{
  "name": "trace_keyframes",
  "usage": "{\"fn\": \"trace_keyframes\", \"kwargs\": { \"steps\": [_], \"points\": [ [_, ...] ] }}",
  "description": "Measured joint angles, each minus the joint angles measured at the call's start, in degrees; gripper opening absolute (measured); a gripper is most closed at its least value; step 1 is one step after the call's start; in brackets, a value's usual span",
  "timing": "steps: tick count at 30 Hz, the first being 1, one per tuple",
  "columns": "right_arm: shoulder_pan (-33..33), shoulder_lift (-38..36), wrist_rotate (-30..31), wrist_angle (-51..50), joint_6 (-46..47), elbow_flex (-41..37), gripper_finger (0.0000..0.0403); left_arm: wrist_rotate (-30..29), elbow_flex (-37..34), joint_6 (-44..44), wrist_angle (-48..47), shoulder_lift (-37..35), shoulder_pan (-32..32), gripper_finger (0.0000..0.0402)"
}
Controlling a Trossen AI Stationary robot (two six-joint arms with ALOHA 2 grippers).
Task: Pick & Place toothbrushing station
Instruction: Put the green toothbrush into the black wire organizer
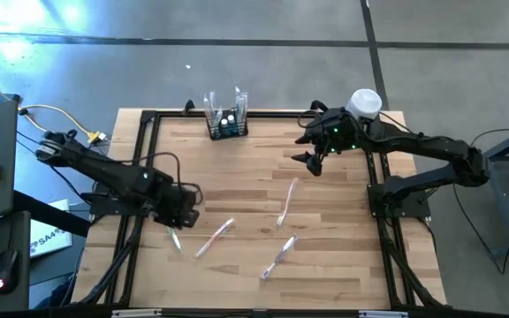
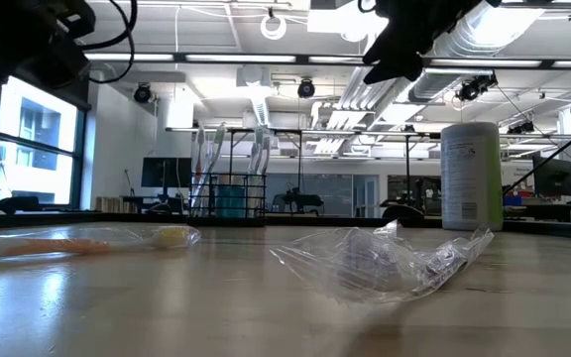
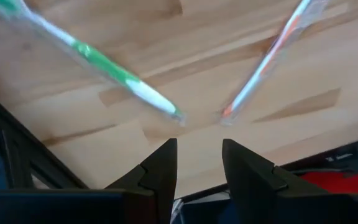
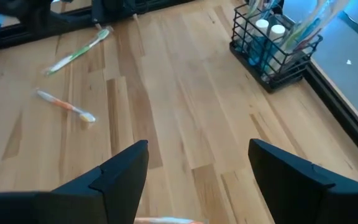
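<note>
The toothbrushing station point(image 1: 227, 124) is a small black wire rack standing on its base at the table's far edge, with toothbrushes and small bottles in it. It also shows in the right wrist view point(image 4: 275, 43) and the low view point(image 2: 231, 188). My right gripper point(image 1: 312, 159) hangs open and empty above the table, to the right of the rack and nearer than it; its fingers stand wide apart in its wrist view point(image 4: 197, 162). My left gripper point(image 1: 184, 216) is open and empty at the table's left point(image 3: 197, 155), above the ends of a green wrapped toothbrush point(image 3: 104, 62) and an orange one point(image 3: 272, 56).
Several wrapped toothbrushes lie flat on the wooden table: a green one point(image 1: 176, 238), an orange one point(image 1: 215, 237), and two more point(image 1: 285, 203) point(image 1: 277, 258). A tall white cylindrical container point(image 1: 366, 102) stands at the far right corner. A black frame point(image 1: 148, 132) runs along the table's edges.
</note>
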Motion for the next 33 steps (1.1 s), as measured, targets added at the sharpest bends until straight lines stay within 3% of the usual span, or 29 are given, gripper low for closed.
{"fn": "trace_keyframes", "kwargs": {
  "steps": [5,11,17,21,28,33],
  "points": [
    [0.00,0.00,0.03,1.27,-0.19,0.00,0.0271,-3.02,-0.02,-2.79,3.51,4.50,-5.31,0.0127],
    [-0.02,0.00,0.20,7.01,-0.51,0.00,0.0271,-9.25,-0.05,-12.58,3.92,8.34,-10.75,0.0127],
    [-0.02,-0.02,-1.57,11.31,-0.99,0.00,0.0271,-16.88,-0.05,-24.21,0.11,9.39,-16.53,0.0127],
    [-0.01,-0.02,-3.00,11.48,-1.29,0.00,0.0271,-18.65,-0.05,-32.36,-3.02,9.31,-20.68,0.0127],
    [-0.02,-0.02,-2.80,12.19,-1.98,-0.02,0.0271,-20.57,-0.07,-34.86,-4.33,9.30,-21.62,0.0127],
    [-0.02,-0.02,-2.81,12.74,-2.50,0.00,0.0271,-21.60,-3.28,-35.72,0.61,9.30,-21.64,0.0127]
  ]
}}
